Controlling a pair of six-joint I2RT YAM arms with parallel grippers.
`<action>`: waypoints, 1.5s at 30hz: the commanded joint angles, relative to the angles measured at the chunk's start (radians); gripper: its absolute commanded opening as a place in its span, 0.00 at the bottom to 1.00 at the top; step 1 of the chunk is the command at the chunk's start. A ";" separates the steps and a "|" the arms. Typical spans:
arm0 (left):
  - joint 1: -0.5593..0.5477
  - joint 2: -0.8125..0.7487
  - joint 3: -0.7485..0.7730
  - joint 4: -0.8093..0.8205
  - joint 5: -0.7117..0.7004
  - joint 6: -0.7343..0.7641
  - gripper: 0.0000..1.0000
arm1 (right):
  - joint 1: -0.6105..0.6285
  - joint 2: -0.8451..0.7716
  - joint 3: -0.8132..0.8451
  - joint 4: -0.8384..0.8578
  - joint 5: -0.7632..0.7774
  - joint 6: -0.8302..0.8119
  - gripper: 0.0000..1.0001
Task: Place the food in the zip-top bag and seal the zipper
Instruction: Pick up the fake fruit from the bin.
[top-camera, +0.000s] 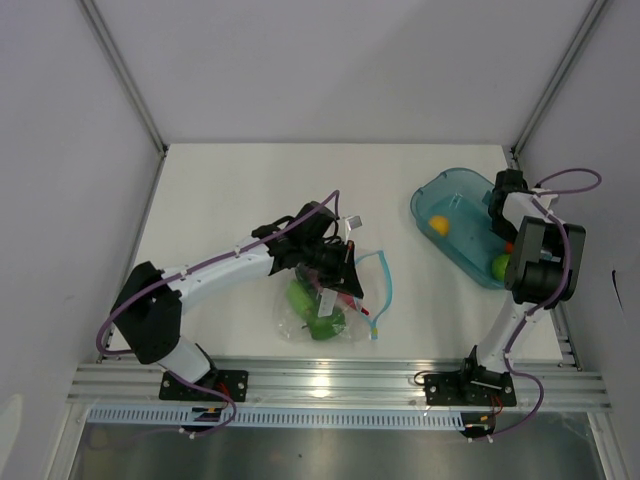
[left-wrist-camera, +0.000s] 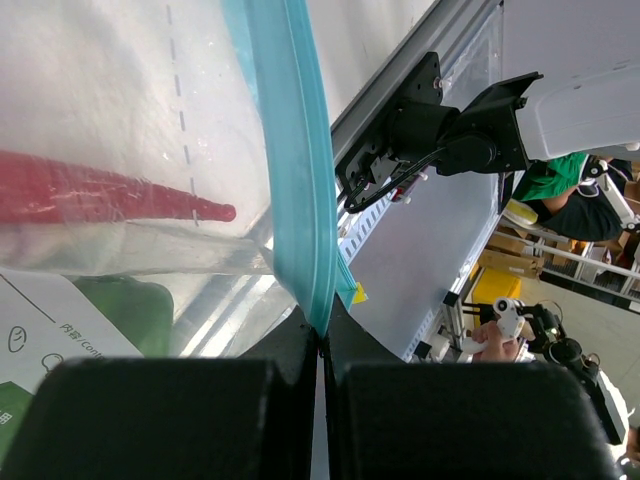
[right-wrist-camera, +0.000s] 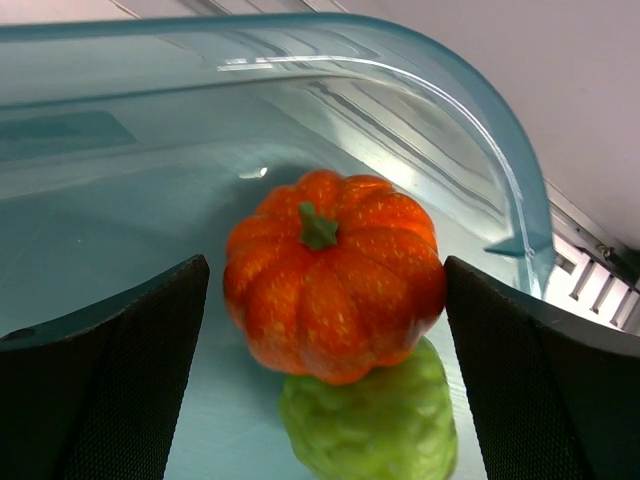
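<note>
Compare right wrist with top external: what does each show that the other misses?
Only right wrist: the right gripper open around a ribbed orange pumpkin, not touching it. Only top external: the zip-top bag holding green and red food, its zipper, the left gripper at the bag, and a yellow piece in the tray. Both: the teal tray and the bumpy green fruit next to the pumpkin.

Overhead looks down from behind, sharing the zip-top bag (top-camera: 300, 325) (left-wrist-camera: 120, 100) with the left wrist's close-up, the tray (top-camera: 462, 195) (right-wrist-camera: 500, 150) with the right's tight shot.
</note>
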 joint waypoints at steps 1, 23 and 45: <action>0.004 -0.015 0.026 -0.001 0.022 0.016 0.01 | -0.007 0.036 0.057 0.025 0.032 -0.002 0.99; 0.004 -0.064 0.007 -0.011 0.002 0.011 0.01 | 0.215 -0.260 -0.041 0.001 0.052 -0.049 0.55; 0.004 -0.040 0.069 -0.018 -0.003 0.003 0.01 | 0.647 -0.883 -0.415 -0.075 -1.144 -0.135 0.52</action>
